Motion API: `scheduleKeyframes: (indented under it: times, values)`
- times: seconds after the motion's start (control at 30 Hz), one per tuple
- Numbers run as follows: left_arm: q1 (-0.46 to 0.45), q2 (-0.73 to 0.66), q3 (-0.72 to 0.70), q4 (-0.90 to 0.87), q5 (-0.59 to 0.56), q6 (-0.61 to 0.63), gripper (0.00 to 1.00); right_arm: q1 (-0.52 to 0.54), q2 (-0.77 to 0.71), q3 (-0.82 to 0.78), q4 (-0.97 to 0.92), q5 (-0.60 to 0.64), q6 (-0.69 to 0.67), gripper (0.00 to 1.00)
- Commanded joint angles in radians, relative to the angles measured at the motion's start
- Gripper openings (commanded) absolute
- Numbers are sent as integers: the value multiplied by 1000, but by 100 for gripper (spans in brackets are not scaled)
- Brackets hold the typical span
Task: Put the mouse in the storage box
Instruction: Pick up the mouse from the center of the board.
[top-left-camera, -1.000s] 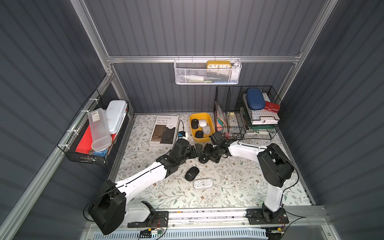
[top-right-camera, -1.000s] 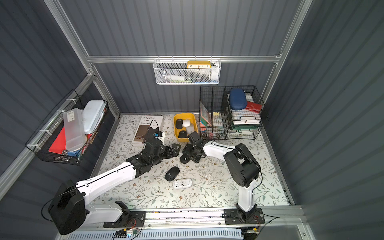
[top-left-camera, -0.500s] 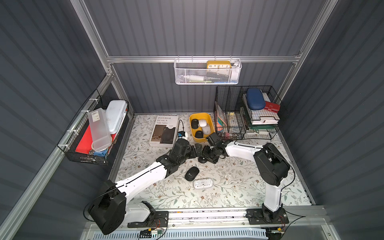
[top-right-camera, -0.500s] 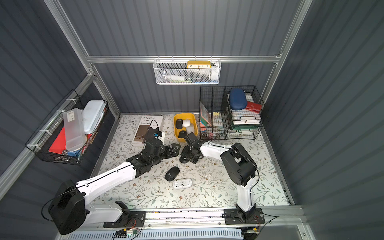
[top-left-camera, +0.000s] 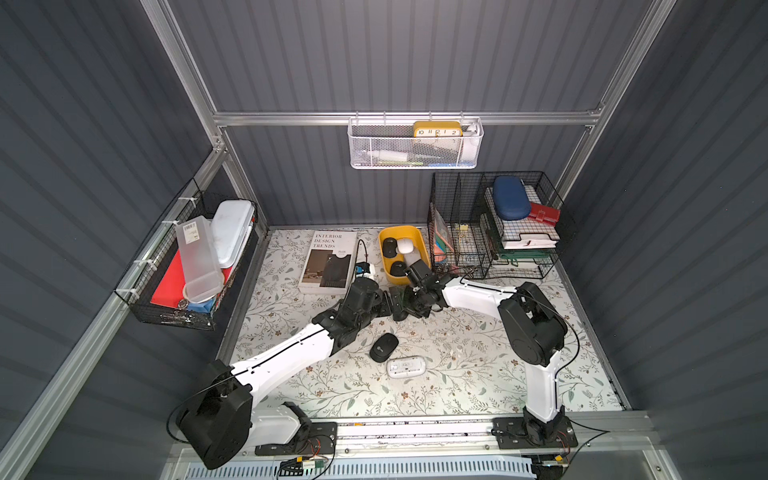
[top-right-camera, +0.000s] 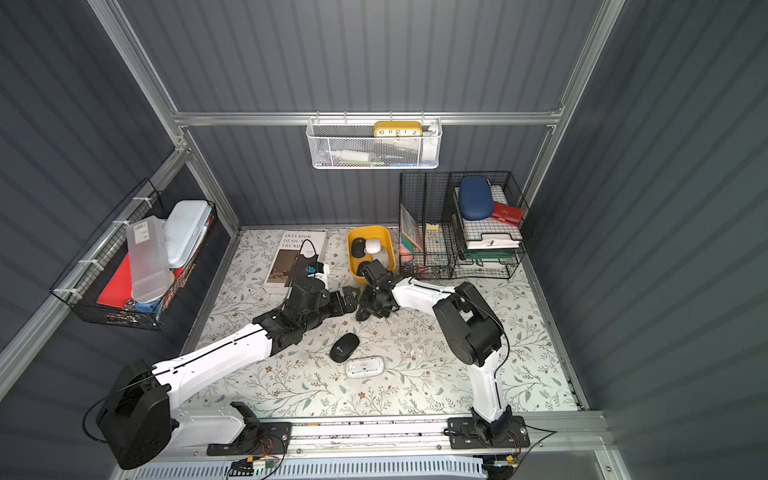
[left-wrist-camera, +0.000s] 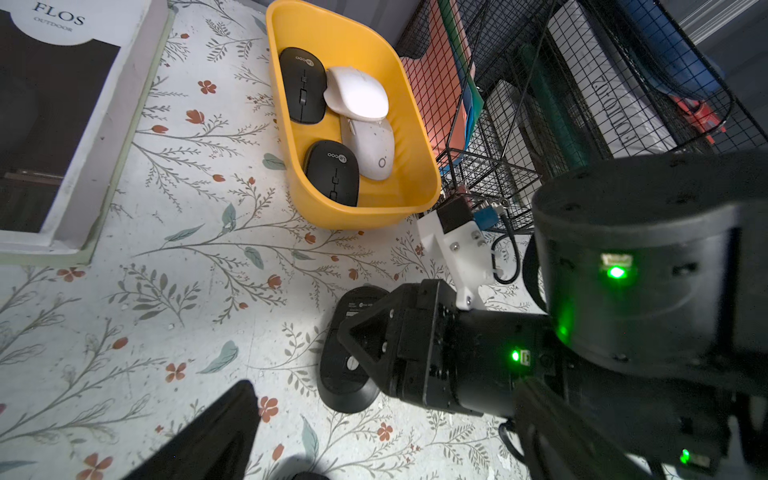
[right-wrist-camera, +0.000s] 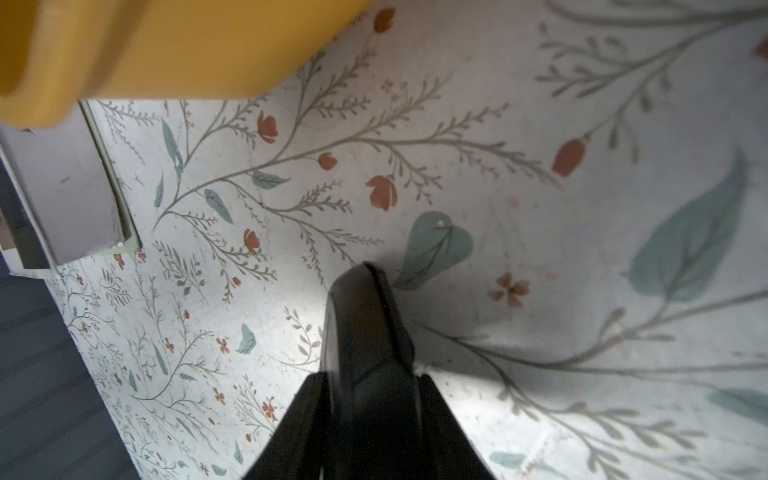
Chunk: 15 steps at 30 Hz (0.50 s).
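A black mouse (left-wrist-camera: 347, 365) stands on its edge on the floral mat just in front of the storage box (left-wrist-camera: 415, 137), a yellow bin holding several black and white mice. My right gripper (right-wrist-camera: 370, 386) is shut on this mouse (right-wrist-camera: 365, 328), one finger on each flat side. In both top views the right gripper (top-left-camera: 405, 305) (top-right-camera: 368, 307) sits low near the box's near corner (top-left-camera: 423, 249). My left gripper (top-left-camera: 388, 302) is open just to the left of it, touching nothing; both of its fingers (left-wrist-camera: 216, 436) show in the left wrist view.
A second black mouse (top-left-camera: 383, 347) and a white mouse lying upside down (top-left-camera: 405, 368) are on the mat nearer the front. A book (top-left-camera: 328, 259) lies left of the box, a black wire organiser (top-left-camera: 490, 232) right of it. A white mesh basket (top-left-camera: 415, 145) hangs on the back wall.
My right gripper already held the black mouse and has carried it slightly left. The left arm has not moved.
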Motion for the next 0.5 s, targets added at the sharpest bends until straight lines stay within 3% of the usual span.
scheduleKeyframes:
  times: [0.0, 0.1, 0.27, 0.47]
  values:
    - [1, 3, 5, -17, -13, -8, 99, 0, -7, -30, -74, 75, -40, 28]
    - [16, 1, 3, -15, -5, -26, 99, 0, -76, -68, -49, 110, -84, 25]
    - [152, -53, -29, 35, 149, -40, 99, 0, -264, -207, 85, 132, -206, 22]
    - [177, -28, -5, 54, 199, -53, 99, 1, -464, -309, 164, 242, -418, 22]
